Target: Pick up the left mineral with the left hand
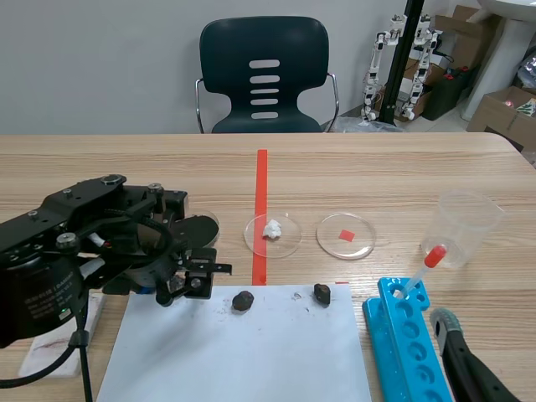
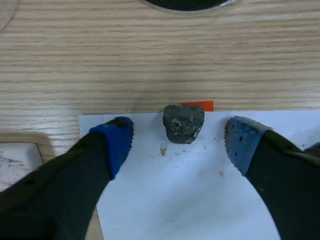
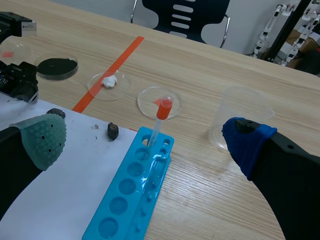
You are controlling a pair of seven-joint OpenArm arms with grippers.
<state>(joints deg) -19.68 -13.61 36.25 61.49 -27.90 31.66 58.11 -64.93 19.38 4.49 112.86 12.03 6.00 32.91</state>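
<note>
In the scene view we see the left tool (image 1: 194, 283) low at a far corner of the white sheet (image 1: 243, 360), with the left mineral (image 1: 243, 301) near it on the sheet's far edge. In the left wrist view its fingers stand wide, and the mineral lies untouched between them. In the right wrist view the right tool (image 3: 146, 141) gapes wide and holds nothing, with the blue rack (image 3: 130, 190) ahead of it.

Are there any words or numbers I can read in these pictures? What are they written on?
No word, number or sign can be read in any view.
Paper slip beside the left pincer: faint scribbled marks, too blurred to read.
Cardboard boxes behind the table: a coloured label, too small to read.
</note>
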